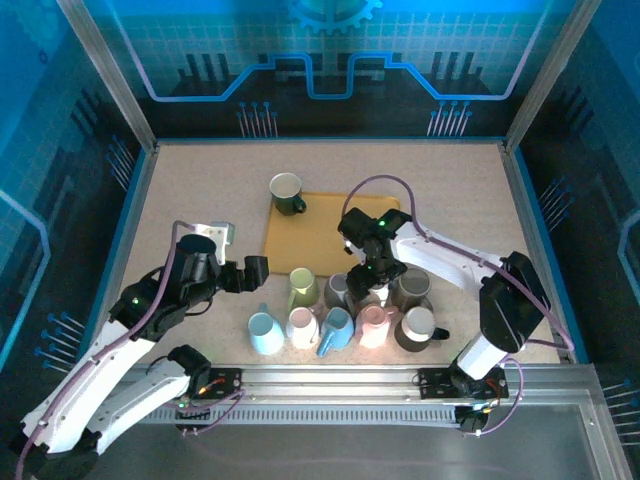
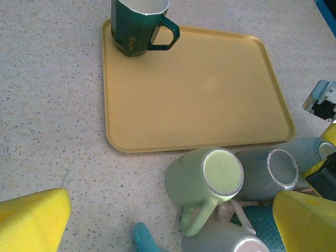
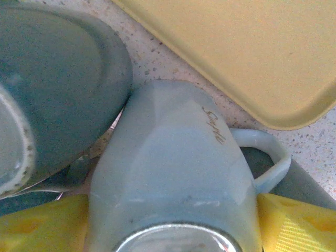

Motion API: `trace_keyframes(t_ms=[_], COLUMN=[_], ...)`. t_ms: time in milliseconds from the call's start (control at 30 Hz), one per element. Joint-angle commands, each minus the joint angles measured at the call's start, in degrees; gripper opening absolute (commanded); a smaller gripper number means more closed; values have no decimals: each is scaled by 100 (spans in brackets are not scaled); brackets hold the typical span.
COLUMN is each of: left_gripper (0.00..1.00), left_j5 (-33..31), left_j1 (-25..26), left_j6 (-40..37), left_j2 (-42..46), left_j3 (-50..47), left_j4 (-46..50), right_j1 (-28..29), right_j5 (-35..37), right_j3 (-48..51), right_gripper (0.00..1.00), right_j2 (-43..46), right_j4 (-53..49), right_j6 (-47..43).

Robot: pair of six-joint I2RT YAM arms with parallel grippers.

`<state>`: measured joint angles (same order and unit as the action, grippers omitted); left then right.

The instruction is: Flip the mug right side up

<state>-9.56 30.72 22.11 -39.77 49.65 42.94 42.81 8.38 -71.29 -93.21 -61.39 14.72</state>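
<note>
A pale grey-blue mug (image 3: 168, 168) stands upside down, base up, handle to the right, just off the yellow tray's (image 3: 252, 52) near edge. My right gripper (image 3: 170, 228) straddles it from above, and its yellow pads (image 3: 296, 220) lie against both sides of the mug. In the top view the right gripper (image 1: 366, 284) sits over the mug cluster and hides most of that mug. My left gripper (image 1: 258, 272) hovers open left of the cluster, nothing between its yellow pads (image 2: 31, 220). An upside-down green mug (image 2: 210, 178) lies ahead of it.
Several more mugs crowd the near table: a dark grey one (image 3: 52, 94) touches the gripped mug, others sit in a front row (image 1: 335, 330). A dark green mug (image 1: 287, 192) stands upright at the tray's (image 1: 310, 235) far left corner. Enclosure walls surround the table.
</note>
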Motion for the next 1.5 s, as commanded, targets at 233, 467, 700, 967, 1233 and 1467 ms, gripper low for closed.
trace_keyframes(t_ms=[233,467,700,967,1233,1467], left_gripper=[99,99,99,99,99,99], left_j5=[61,71,91,128,407,600], left_j1=[21,21,21,20,22,22], left_j6=[-66,-74,-58,-54,-35,-57], left_j2=[83,109,101,85,48,26], left_j3=[-102,-97,-64,190,513,643], left_j4=[-220,-220,-192,-82,-177,-237], right_j1=[96,76,-43,-431,-1021,-1531], right_j5=[219,275,27,-380,-1064,-1719], right_j3=[168,-58,-558,-1213,-1668,-1814], right_gripper=[73,53,49,47,40,37], right_j2=[-274,-92,379,881,1391,1721], right_j4=[-22,-181,-414,-705,-714,-368], right_j6=[63,123,218,253,677,1926])
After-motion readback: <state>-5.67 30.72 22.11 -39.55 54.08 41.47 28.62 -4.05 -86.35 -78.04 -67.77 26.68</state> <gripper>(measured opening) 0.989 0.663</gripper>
